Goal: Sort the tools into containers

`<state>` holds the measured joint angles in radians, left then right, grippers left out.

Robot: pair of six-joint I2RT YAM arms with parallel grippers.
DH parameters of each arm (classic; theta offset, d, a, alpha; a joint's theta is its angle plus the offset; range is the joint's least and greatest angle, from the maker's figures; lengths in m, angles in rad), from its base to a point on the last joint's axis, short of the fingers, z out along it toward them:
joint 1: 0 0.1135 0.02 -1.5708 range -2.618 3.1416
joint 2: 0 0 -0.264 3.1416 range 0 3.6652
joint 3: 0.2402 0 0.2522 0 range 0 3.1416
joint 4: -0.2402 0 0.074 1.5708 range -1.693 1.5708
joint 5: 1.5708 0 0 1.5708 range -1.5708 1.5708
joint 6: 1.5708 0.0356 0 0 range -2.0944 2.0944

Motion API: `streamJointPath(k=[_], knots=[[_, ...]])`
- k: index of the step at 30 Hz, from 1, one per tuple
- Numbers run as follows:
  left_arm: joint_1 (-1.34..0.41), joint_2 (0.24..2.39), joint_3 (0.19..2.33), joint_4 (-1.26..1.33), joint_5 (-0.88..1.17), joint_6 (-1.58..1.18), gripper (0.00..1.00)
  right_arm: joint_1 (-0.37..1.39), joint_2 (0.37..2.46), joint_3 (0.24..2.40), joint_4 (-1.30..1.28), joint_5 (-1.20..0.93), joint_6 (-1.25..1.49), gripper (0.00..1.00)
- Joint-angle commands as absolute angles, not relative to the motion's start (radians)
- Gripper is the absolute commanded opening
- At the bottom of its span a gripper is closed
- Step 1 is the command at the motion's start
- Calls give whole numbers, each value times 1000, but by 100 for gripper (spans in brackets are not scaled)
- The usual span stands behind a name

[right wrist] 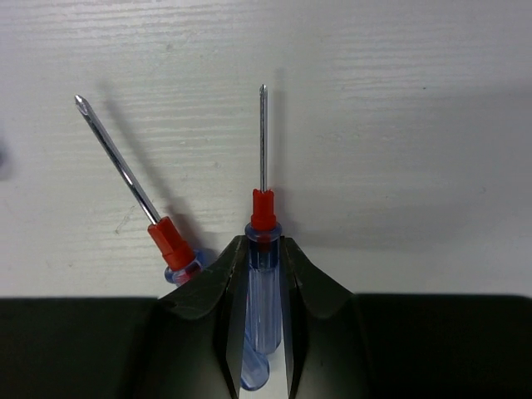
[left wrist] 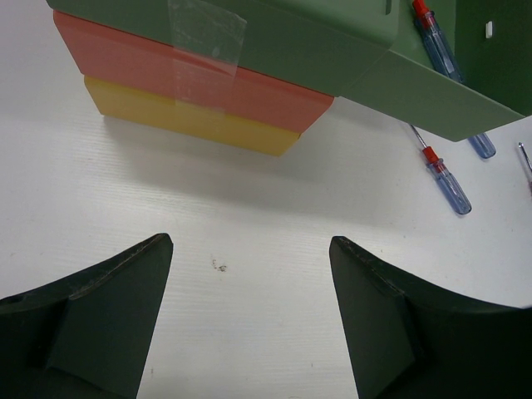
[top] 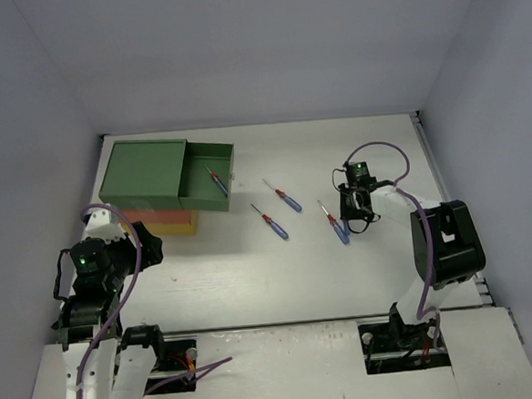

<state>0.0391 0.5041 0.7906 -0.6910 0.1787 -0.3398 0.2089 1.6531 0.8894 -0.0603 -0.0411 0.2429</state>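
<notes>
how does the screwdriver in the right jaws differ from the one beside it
The held screwdriver is clamped by its handle in the right gripper; the loose screwdriver lies ungripped on the table. The held one points straight up the wrist view; the loose one slants up-left. The loose one's tip is plainly cross-head; the held one's is too fine to tell. Both have red collars and clear blue handles.

Screwdriver [right wrist: 263, 249]: glossy clear plastic hndl, shiny metal shaft.

Screwdriver [top: 215, 180] in green drawer [top: 209, 148]
</notes>
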Motion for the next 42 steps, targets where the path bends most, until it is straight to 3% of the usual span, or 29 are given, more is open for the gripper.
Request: streamJointPath(k=[1,6,11,19,26,28,30,34,40,42], knots=[[37,526,804,-626,187,-350,74,205,1502,1001,-60,-77,278,0],[37,527,804,-626,184,-351,74,252,1459,1157,-61,-201,363,0],[37,528,805,-627,183,-350,74,410,1528,1371,-51,-227,425,0],[36,518,802,-626,178,-353,74,626,1754,1746,39,-264,509,0],[37,518,801,-627,172,-353,74,719,1941,1873,104,-222,564,3],[36,516,801,-627,172,-353,74,731,1966,1886,108,-213,569,15],[37,514,799,-626,172,-354,74,741,1974,1893,109,-185,559,35],[35,513,799,-626,172,-356,74,737,1935,1879,106,-152,517,55],[35,508,799,-626,173,-356,74,658,1687,1652,98,-75,420,62],[35,508,798,-626,175,-356,74,594,1591,1483,81,-68,396,62]])
